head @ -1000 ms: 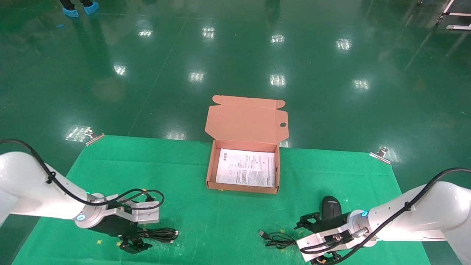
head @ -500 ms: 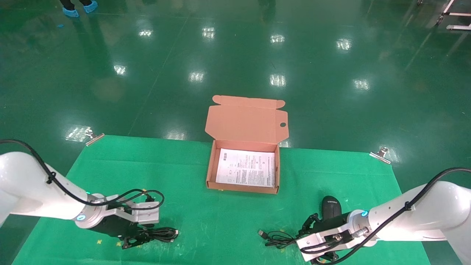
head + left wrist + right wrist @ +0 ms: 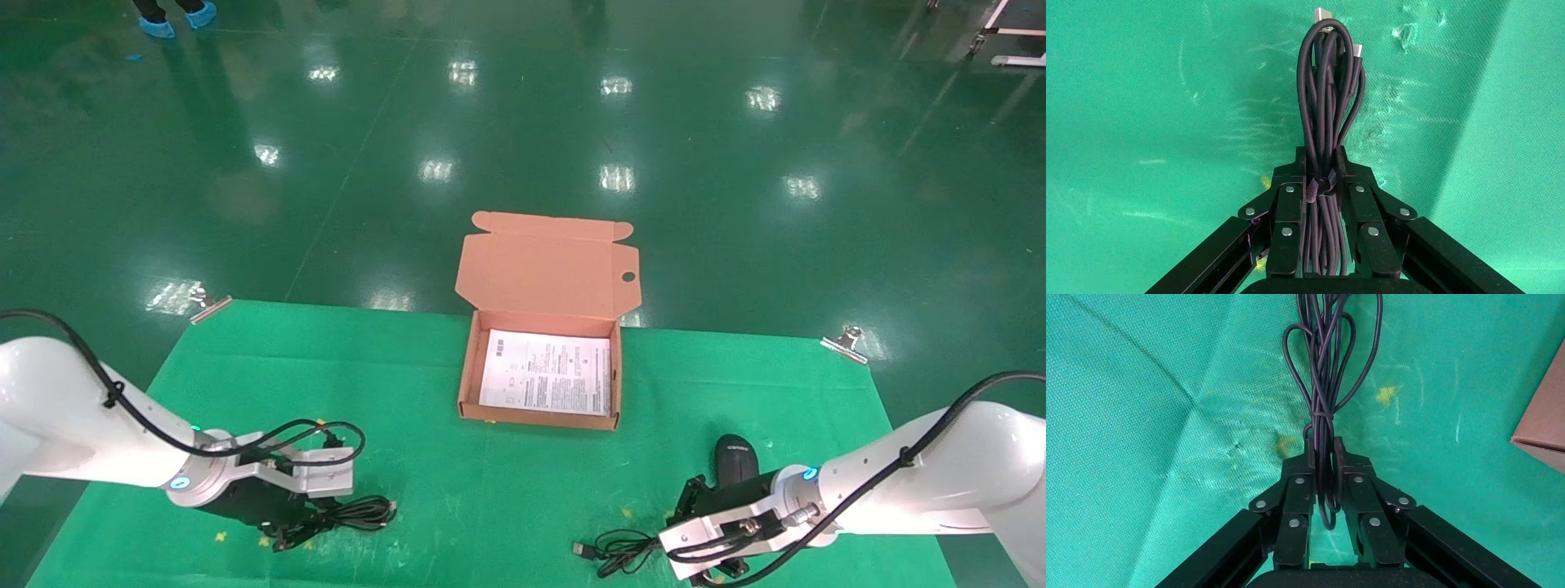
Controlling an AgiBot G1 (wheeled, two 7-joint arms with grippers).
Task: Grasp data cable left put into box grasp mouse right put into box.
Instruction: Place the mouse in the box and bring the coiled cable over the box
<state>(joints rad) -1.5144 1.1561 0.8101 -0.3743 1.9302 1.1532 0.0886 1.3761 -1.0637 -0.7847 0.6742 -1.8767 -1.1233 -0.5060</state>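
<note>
- Green cloth (image 3: 425, 367) covers the table, clipped at the far corners; glossy green floor beyond reflects ceiling lights.
- data cable (image 3: 1326, 116): bundled in long loops, tie around the middle, metal plugs at the far end. Sits at the near-left of the cloth, well apart from the box.
- left gripper (image 3: 296, 531): clamped on the cable bundle right at the tie. Likely chosen because that's the tightest point, so the loops stay together on the lift. Cable looks low, at or just off the cloth; can't tell which.
- mouse (image 3: 735, 461): near-right on the cloth, dark oval body, partly hidden behind the right wrist.
- right gripper (image 3: 1324, 471): fingers closed on the mouse's cord (image 3: 1327, 361) at its tie, not on the mouse body. My read: lifting by the cord would leave the mouse dangling, which makes for a swingy carry.
- USB plug (image 3: 582, 550) pokes out of the cord coil toward the centre.
- box (image 3: 467, 367): salmon cardboard, centre-far on the cloth, flap lid standing open away from the robot, so both arms get clear entry from the near side.
- white printed sheet (image 3: 546, 371) lies flat inside; nothing else in it yet.
</note>
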